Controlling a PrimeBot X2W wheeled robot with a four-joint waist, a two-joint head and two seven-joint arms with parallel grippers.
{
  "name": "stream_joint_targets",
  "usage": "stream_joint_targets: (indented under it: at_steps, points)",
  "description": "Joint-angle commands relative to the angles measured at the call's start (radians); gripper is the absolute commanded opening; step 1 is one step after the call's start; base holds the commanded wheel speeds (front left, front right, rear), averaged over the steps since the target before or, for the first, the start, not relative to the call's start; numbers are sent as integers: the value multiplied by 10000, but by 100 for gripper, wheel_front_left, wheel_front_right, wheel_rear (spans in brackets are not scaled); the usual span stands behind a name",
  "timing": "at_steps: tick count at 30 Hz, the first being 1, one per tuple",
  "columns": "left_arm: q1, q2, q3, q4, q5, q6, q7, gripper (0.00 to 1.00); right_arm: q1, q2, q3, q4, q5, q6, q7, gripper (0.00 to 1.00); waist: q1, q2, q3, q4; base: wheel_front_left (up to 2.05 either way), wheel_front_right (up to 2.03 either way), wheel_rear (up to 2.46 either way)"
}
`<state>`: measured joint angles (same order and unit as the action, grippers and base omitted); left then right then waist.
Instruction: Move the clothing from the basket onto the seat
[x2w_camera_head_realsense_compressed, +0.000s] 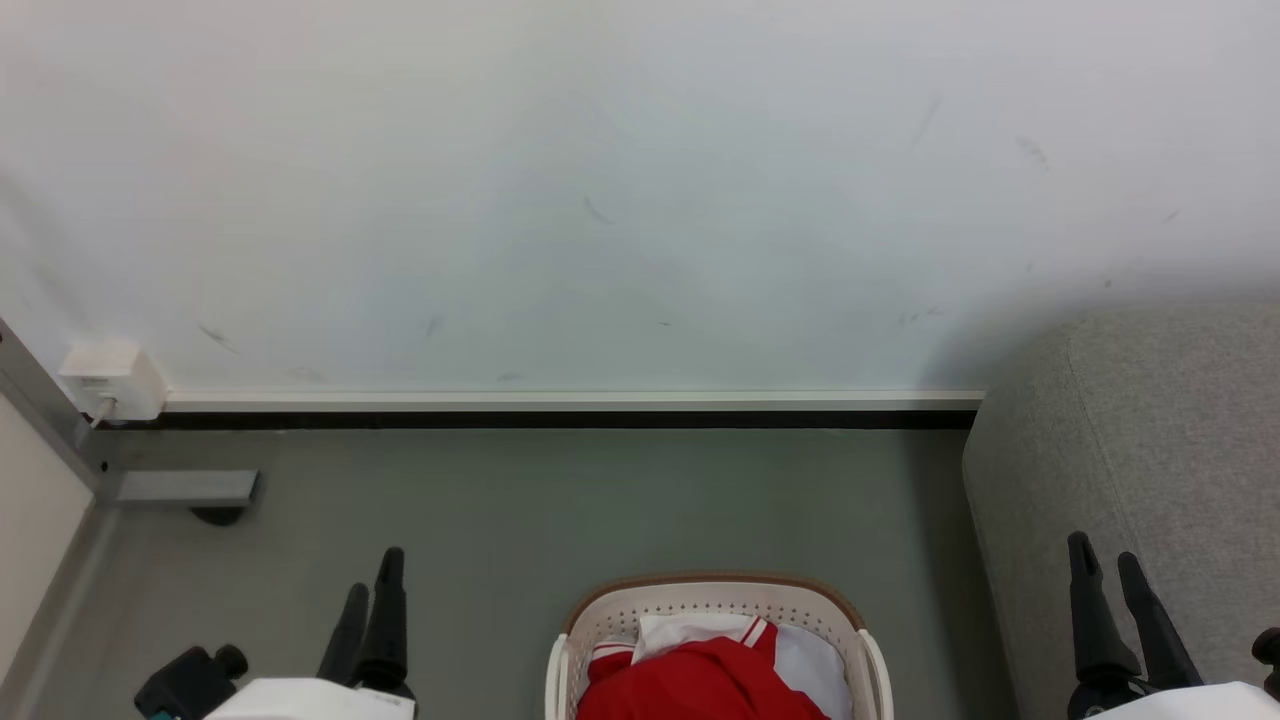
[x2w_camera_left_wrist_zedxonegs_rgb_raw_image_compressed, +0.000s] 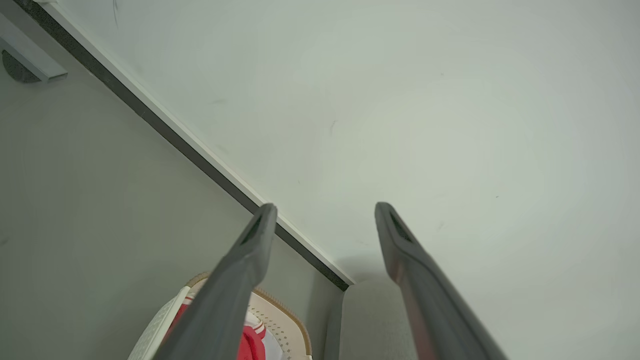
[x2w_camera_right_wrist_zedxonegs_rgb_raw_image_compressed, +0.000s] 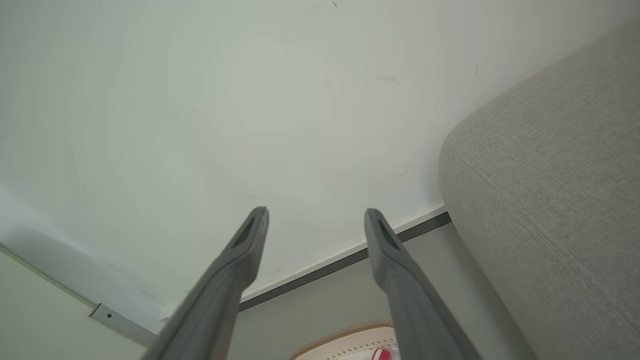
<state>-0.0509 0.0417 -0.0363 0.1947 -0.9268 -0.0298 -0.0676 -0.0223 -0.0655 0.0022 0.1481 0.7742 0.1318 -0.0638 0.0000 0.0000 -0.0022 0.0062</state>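
Note:
The cream basket (x2w_camera_head_realsense_compressed: 715, 598) with its brown rim stands on the floor at the bottom centre of the head view. Red and white clothing (x2w_camera_head_realsense_compressed: 700, 680) lies heaped inside it, a white piece with striped trim on top at the back. The grey seat (x2w_camera_head_realsense_compressed: 1130, 450) rises at the right. My left gripper (x2w_camera_head_realsense_compressed: 375, 575) is open, left of the basket and clear of it. My right gripper (x2w_camera_head_realsense_compressed: 1105, 558) is open in front of the seat's side. The left wrist view shows the open gripper (x2w_camera_left_wrist_zedxonegs_rgb_raw_image_compressed: 324, 210), basket (x2w_camera_left_wrist_zedxonegs_rgb_raw_image_compressed: 285, 320) and clothing (x2w_camera_left_wrist_zedxonegs_rgb_raw_image_compressed: 250, 345). The right wrist view has the open gripper (x2w_camera_right_wrist_zedxonegs_rgb_raw_image_compressed: 316, 214), the seat (x2w_camera_right_wrist_zedxonegs_rgb_raw_image_compressed: 550, 190) and the basket's rim (x2w_camera_right_wrist_zedxonegs_rgb_raw_image_compressed: 350, 337).
A white wall (x2w_camera_head_realsense_compressed: 600, 200) with a skirting strip (x2w_camera_head_realsense_compressed: 570, 402) closes off the floor behind the basket. A white socket box (x2w_camera_head_realsense_compressed: 112, 380) and a grey metal bracket (x2w_camera_head_realsense_compressed: 185, 488) sit at the far left corner. Grey floor (x2w_camera_head_realsense_compressed: 600, 510) spreads between the wall and the basket.

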Motion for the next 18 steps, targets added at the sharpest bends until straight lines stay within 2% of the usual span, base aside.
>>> stream_joint_targets:
  at_steps: [1,18]
  points:
    - [-18,76,-31,-161,445,42,-87,100,-47,-108,57,-191,-401,-7,-136,100,0,0,-2,4,0,0,0]
    - [156,89,-406,-479,3122,275,-615,100,61,-81,262,-60,-2554,-10,-658,100,0,0,-17,14,0,0,0]
